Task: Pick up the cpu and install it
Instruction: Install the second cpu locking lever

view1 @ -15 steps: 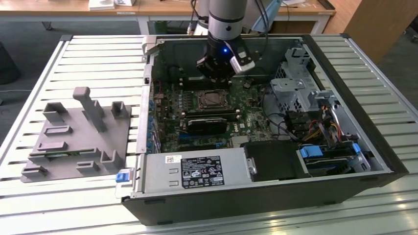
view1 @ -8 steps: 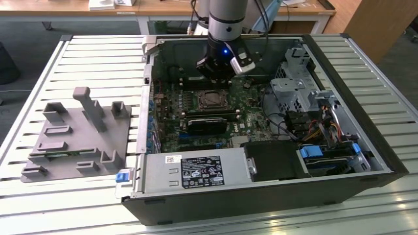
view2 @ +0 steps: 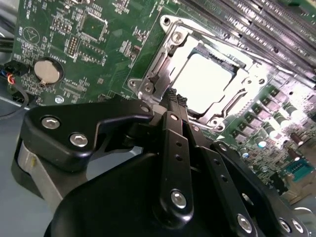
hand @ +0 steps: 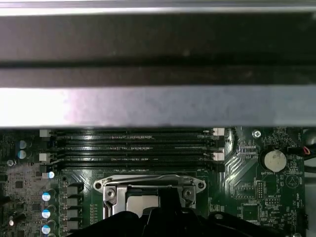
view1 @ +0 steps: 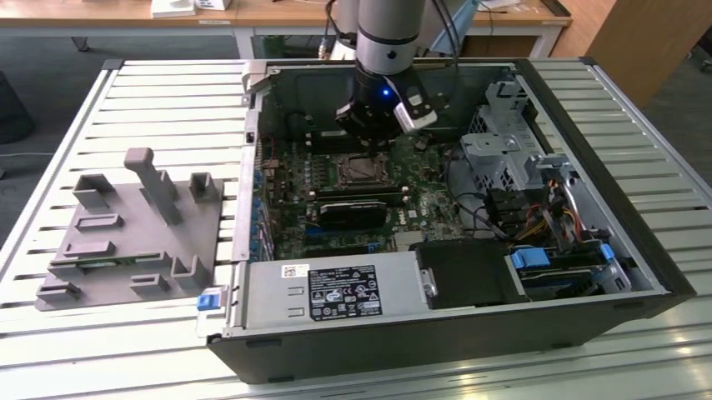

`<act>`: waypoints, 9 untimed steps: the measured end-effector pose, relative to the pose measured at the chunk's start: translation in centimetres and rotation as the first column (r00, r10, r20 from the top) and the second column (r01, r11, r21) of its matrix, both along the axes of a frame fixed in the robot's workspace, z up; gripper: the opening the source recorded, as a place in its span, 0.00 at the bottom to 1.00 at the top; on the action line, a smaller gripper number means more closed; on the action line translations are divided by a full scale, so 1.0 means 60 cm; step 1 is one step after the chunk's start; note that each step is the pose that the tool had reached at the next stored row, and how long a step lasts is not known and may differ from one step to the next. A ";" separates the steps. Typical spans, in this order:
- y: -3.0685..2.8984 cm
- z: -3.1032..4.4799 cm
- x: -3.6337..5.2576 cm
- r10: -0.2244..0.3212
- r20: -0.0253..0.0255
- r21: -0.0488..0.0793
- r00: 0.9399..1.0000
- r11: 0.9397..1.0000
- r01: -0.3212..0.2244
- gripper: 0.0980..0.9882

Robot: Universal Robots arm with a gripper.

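The cpu (view2: 202, 81) lies flat inside the metal socket frame (view2: 163, 54) on the green motherboard, its top glaring pale in the second wrist view. It also appears as a grey square (view1: 358, 171) in the exterior view and as a pale patch (hand: 140, 201) in the first wrist view. My gripper (view2: 176, 97) hangs just above the socket's edge, its two black fingers (view2: 170, 128) pressed together with nothing between them. In the exterior view the gripper (view1: 368, 140) sits over the far side of the socket, inside the open computer case (view1: 445, 333).
A dark graphics card (view1: 356, 208) lies just in front of the socket. Memory slots (hand: 133, 148) run beside it and a coin battery (view2: 47, 70) sits nearby. Drive cage (view1: 501, 150) and cables fill the exterior view's right. A grey fixture plate (view1: 133, 242) stands on the slatted table.
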State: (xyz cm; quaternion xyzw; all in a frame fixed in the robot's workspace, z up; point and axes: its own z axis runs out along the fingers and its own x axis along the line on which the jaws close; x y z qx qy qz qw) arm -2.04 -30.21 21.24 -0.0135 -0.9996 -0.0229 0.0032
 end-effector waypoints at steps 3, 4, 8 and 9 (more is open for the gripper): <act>-0.0012 0.000 0.000 0.000 0.000 0.000 1.000 1.000 0.000 0.01; -0.0013 0.002 0.000 0.000 0.000 0.000 1.000 1.000 0.000 0.01; -0.0013 0.018 0.000 0.000 0.000 0.000 1.000 1.000 0.000 0.01; -0.0013 0.025 0.000 0.000 0.000 0.000 1.000 1.000 0.000 0.01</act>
